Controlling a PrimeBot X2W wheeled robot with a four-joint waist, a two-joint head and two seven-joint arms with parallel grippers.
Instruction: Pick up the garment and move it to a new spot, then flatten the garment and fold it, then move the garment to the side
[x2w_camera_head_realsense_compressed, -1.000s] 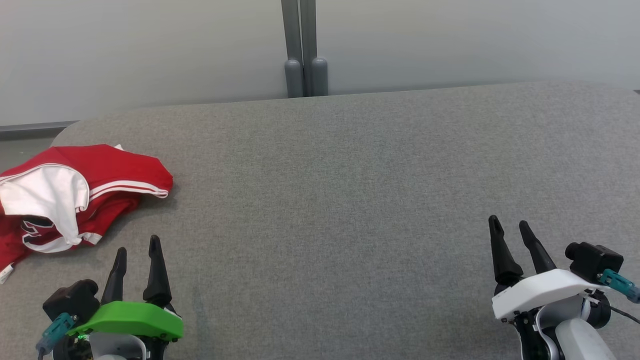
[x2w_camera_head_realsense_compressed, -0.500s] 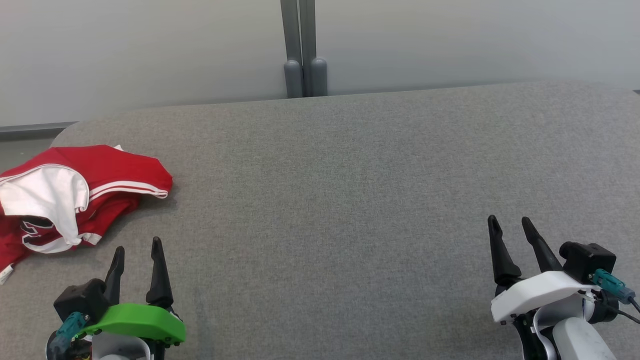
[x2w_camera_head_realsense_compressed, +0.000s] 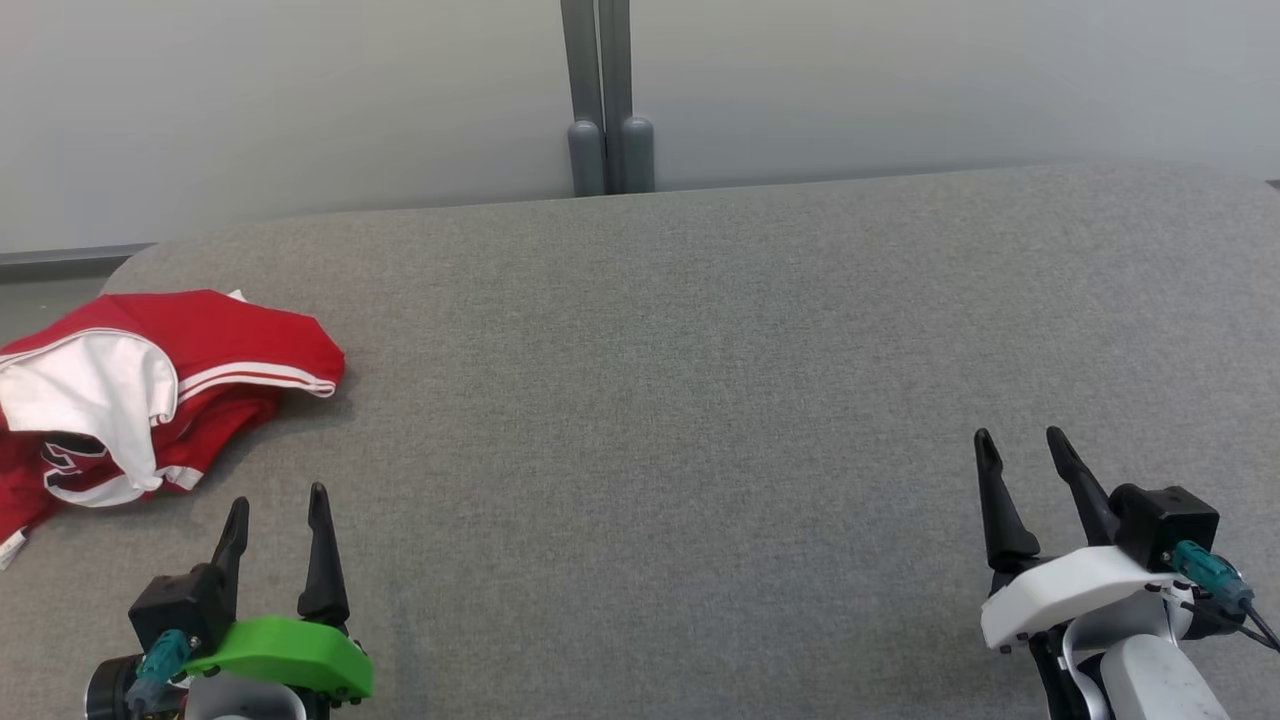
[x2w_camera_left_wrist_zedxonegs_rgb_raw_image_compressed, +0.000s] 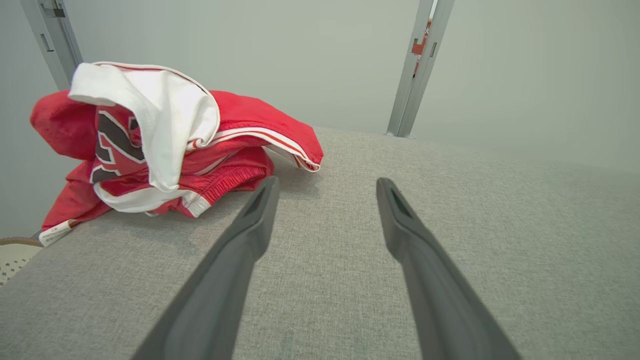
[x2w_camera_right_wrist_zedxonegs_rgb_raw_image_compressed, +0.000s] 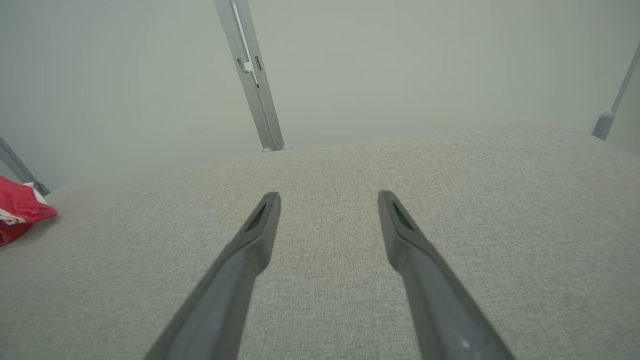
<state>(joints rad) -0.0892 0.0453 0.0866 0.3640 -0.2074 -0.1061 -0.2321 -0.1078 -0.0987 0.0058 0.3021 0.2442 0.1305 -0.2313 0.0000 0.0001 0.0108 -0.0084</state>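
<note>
A crumpled red and white garment (x2w_camera_head_realsense_compressed: 140, 390) lies bunched at the far left edge of the grey table (x2w_camera_head_realsense_compressed: 700, 380), partly hanging over that edge. The left wrist view shows the garment (x2w_camera_left_wrist_zedxonegs_rgb_raw_image_compressed: 165, 145) just ahead and to the left of my fingertips, with a dark number on it. My left gripper (x2w_camera_head_realsense_compressed: 278, 505) is open and empty at the lower left, a short way in front of the garment. My right gripper (x2w_camera_head_realsense_compressed: 1018, 447) is open and empty at the lower right, far from the garment. In the right wrist view a corner of the garment (x2w_camera_right_wrist_zedxonegs_rgb_raw_image_compressed: 20, 212) peeks in at the left edge.
A pale wall with a grey double post (x2w_camera_head_realsense_compressed: 605, 100) stands behind the table's far edge. The table's left corner is rounded, with floor beyond it (x2w_camera_head_realsense_compressed: 40, 300). Bare grey felt spans the middle and right.
My left gripper has turned slightly in place. My right gripper has only turned a little. The garment has not moved.
</note>
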